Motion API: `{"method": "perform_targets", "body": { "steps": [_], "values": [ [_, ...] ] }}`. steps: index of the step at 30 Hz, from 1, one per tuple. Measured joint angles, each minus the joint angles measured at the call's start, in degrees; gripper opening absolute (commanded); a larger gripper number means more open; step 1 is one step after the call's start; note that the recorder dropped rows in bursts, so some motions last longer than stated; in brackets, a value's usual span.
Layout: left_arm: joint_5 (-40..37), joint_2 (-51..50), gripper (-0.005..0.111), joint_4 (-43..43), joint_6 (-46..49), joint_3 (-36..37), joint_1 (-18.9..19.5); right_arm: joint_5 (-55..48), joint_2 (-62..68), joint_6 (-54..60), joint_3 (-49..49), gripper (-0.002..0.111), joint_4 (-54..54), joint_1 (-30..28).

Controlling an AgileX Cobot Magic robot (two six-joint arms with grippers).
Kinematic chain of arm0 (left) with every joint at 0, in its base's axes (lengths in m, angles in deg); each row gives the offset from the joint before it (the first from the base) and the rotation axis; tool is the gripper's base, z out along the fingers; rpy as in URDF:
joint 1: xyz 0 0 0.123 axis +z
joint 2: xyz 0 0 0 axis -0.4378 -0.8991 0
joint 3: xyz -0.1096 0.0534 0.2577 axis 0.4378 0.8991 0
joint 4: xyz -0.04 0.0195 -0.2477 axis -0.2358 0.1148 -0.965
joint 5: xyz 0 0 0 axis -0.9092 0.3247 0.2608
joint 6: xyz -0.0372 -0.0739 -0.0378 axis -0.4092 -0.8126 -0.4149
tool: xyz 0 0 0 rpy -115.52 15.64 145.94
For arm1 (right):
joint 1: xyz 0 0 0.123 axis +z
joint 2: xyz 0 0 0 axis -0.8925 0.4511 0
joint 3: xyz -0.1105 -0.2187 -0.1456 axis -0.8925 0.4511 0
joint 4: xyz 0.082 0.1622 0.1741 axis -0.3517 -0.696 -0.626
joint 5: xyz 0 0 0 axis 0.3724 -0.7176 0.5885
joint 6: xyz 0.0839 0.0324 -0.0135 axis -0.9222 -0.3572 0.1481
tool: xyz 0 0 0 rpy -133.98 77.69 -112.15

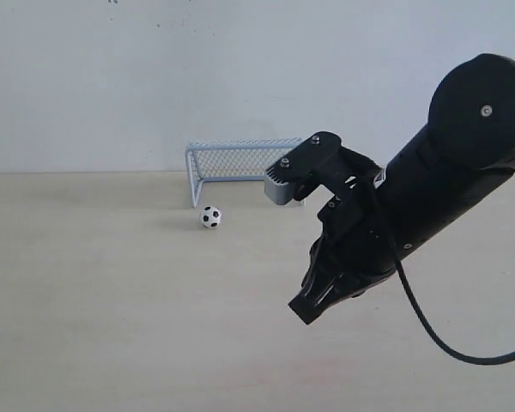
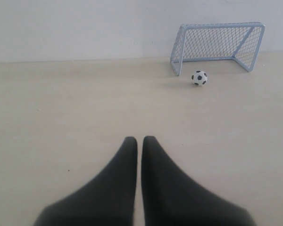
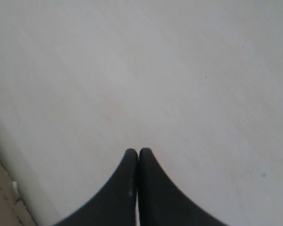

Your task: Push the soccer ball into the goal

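The right arm (image 1: 438, 189) is reached in from the right and sloped down toward the left, the right gripper (image 1: 303, 307) pressed closed. The left gripper (image 2: 139, 140) is likewise seen closed.

Here we are in what looks like a robotics lab, and this is a test bench setup. A pale wood-grain counter (image 1: 112, 326) runs wide and flat, right back to a plain off-white wall (image 1: 240, 69). A big black robot arm (image 1: 446, 189) leans in from the right with its bolts showing, and a black cable (image 1: 429, 330) loops off it. The props are toys: a miniature goal (image 1: 240, 160) sits back by the wall, with a tiny soccer ball (image 1: 210, 217) just in front of it. The scene is sparse, staged and evenly lit, very much a bench for robot trials.
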Motion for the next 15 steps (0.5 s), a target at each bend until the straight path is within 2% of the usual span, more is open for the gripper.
{"method": "perform_targets", "body": {
  "steps": [15],
  "values": [
    [0.0,0.0,0.004,0.0,0.0,0.0,0.0,0.0,0.0,-0.76,0.0,0.0,-1.36,0.0]
  ]
}}
